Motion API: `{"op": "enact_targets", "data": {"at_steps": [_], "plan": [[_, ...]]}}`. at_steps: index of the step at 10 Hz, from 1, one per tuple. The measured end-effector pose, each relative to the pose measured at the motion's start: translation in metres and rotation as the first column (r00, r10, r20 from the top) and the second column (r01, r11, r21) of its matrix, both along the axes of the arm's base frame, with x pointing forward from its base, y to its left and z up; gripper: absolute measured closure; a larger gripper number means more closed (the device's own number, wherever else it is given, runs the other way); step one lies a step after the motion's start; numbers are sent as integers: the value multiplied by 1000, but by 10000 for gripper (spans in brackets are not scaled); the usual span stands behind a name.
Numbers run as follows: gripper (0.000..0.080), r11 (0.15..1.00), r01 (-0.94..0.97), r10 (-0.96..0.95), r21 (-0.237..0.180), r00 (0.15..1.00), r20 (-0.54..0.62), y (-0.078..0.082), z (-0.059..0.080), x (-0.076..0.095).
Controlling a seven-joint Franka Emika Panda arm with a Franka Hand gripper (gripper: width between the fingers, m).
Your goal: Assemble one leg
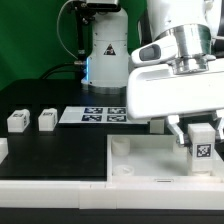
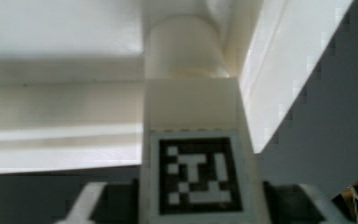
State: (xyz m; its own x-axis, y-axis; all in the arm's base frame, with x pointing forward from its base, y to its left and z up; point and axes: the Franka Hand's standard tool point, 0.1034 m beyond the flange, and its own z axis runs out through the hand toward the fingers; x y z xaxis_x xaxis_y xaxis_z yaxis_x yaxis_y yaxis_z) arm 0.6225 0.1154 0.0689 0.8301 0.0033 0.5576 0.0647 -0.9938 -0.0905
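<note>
My gripper [image 1: 200, 146] is opening around a white leg [image 1: 201, 141] with a black-and-white tag on its face, at the exterior view's right. The leg stands upright in the large flat white square piece [image 1: 150, 162], near that piece's front right corner. In the wrist view the leg [image 2: 194, 130] runs between my dark fingers [image 2: 110, 203], and its far end meets a round corner socket [image 2: 181, 45] of the white piece [image 2: 60, 105]. Two more legs [image 1: 17, 121] [image 1: 47, 119] lie loose on the black table at the exterior view's left.
The marker board [image 1: 93, 114] lies flat behind the white piece. A white robot base [image 1: 105, 50] with cables stands at the back. A white rim [image 1: 40, 189] edges the table at the front, with a small white block [image 1: 3, 148] at the far left.
</note>
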Motion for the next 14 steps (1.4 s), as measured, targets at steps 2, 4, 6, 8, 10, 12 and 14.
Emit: {"op": "enact_targets", "data": {"at_steps": [2, 4, 6, 8, 10, 12, 14], "plan": [[300, 1000, 0, 0, 0, 1000, 0, 0, 0, 0], [187, 1000, 0, 0, 0, 1000, -1, 0, 0, 0], [151, 1000, 0, 0, 0, 1000, -1, 0, 0, 0], [150, 1000, 1, -1, 0, 1000, -2, -1, 0, 0], [150, 1000, -2, 2, 3, 998, -60, -3, 12, -1], [150, 1000, -9, 9, 6, 995, -95, -1, 19, -1], [150, 999, -38, 43, 22, 945, -325, 4, 17, -6]]}}
